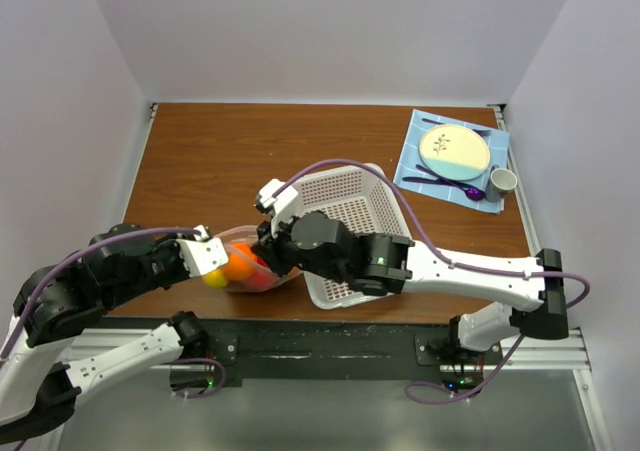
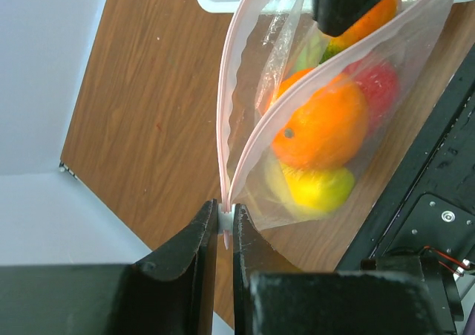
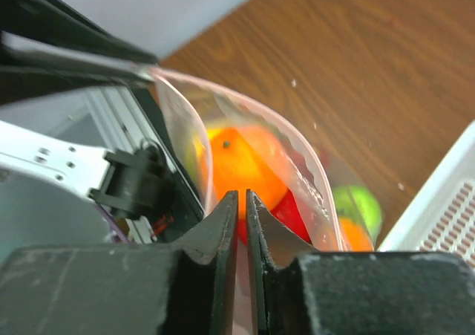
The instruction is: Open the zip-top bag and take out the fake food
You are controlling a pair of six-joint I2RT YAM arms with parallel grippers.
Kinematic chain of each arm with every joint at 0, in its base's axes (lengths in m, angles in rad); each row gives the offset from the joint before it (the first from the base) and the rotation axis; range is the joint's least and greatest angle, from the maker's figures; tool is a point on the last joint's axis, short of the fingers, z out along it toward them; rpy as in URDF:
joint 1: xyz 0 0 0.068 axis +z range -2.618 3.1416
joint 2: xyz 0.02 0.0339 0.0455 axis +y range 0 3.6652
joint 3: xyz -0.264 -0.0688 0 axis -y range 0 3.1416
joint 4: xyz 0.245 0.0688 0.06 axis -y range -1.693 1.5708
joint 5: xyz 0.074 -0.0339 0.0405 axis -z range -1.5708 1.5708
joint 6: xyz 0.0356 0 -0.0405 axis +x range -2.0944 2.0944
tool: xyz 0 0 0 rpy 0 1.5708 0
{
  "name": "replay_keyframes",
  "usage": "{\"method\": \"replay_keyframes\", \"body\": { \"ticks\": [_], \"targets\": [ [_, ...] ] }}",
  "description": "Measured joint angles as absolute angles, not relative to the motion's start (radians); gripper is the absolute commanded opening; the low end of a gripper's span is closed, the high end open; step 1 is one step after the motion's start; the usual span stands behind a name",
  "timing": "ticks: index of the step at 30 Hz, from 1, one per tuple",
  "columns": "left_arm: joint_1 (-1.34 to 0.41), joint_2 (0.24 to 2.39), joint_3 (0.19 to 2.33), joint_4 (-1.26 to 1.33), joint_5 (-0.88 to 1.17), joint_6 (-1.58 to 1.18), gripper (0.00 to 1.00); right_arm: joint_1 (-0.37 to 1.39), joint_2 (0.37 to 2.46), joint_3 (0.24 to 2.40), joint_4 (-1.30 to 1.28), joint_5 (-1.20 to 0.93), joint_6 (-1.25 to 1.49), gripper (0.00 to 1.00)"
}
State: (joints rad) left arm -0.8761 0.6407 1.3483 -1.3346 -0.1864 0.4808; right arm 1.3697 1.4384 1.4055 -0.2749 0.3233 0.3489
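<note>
The clear zip-top bag (image 1: 248,267) hangs above the table's front edge, held by my left gripper. Its pink zip strip (image 2: 223,112) is parted into two diverging lips. My left gripper (image 2: 226,218) is shut on the white end of the strip, and it also shows in the top view (image 1: 212,257). My right gripper (image 3: 242,195) is shut on nothing in the bag's open mouth, and in the top view (image 1: 264,251) it is at the bag's right side. The fake food is inside: an orange (image 2: 320,127), a yellow fruit (image 2: 320,190), a red apple (image 2: 380,82) and a green apple (image 3: 361,209).
A white perforated basket (image 1: 350,211) stands just right of the bag, under the right arm. A blue mat with a cream-and-blue plate (image 1: 454,152), purple cutlery and a small cup (image 1: 502,180) lies at the back right. The black frame rail (image 2: 438,201) runs along the table's near edge.
</note>
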Motion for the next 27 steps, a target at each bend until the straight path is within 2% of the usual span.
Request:
{"method": "replay_keyframes", "body": {
  "ticks": [5,7,8,9,10,11,12,21,27],
  "targets": [
    [-0.871,0.64,1.35,-1.335,-0.182,0.48,0.0,1.373,1.448,1.394,-0.307,0.331,0.4,0.12],
    [-0.87,0.64,1.351,-1.335,-0.179,0.48,0.0,1.375,1.446,1.396,-0.316,0.342,0.414,0.27],
    [-0.868,0.639,1.351,-1.335,-0.178,0.48,0.0,1.375,1.45,1.406,-0.336,0.35,0.425,0.49],
    [-0.866,0.639,1.354,-1.336,-0.176,0.48,0.0,1.375,1.46,1.42,-0.354,0.354,0.434,0.67],
    [-0.864,0.639,1.359,-1.337,-0.173,0.479,0.0,1.377,1.474,1.437,-0.368,0.356,0.447,0.77],
    [-0.862,0.639,1.365,-1.34,-0.168,0.478,0.0,1.378,1.491,1.456,-0.378,0.358,0.455,0.94],
    [-0.859,0.639,1.373,-1.343,-0.164,0.476,0.0,1.381,1.51,1.47,-0.384,0.357,0.457,0.99],
    [-0.836,0.645,1.4,-1.377,-0.09,0.451,0.0,1.444,1.675,1.512,-0.406,0.411,0.492,0.99],
    [-0.819,0.664,1.448,-1.392,-0.03,0.427,0.0,1.461,1.73,1.53,-0.406,0.565,0.577,0.99]
  ]
}}
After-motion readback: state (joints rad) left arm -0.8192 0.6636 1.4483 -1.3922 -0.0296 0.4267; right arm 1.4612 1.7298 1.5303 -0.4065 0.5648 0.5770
